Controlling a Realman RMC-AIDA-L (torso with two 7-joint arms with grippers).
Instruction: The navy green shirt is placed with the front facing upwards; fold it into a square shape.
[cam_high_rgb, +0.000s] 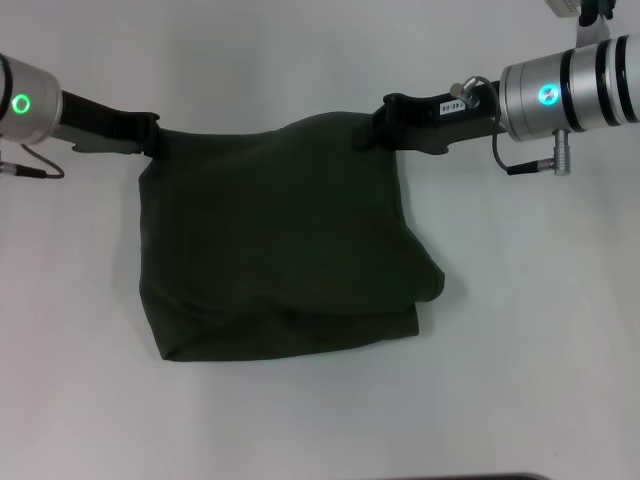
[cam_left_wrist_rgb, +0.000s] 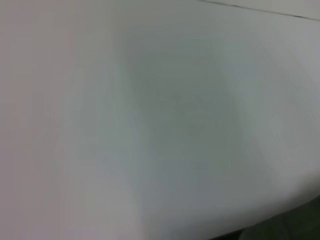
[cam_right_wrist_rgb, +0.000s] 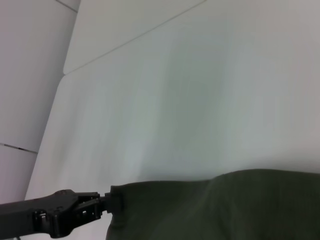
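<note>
You see the shirt (cam_high_rgb: 285, 250) (plain side up) folded on the table (cam_high_rgb: 540, 380); right gripper (cam_high_rgb: 385, 125) clamps one far corner of it and left gripper is closing on the other.

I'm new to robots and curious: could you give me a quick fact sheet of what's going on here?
Item: navy green shirt, partly folded, plain side showing
Surface: white table
Left pincer: closing on the shirt's far left corner
Right pincer: shut on the shirt's far right corner
Far edge: held by the right pincer, left one still closing on it
Near edge: resting on the table
</note>
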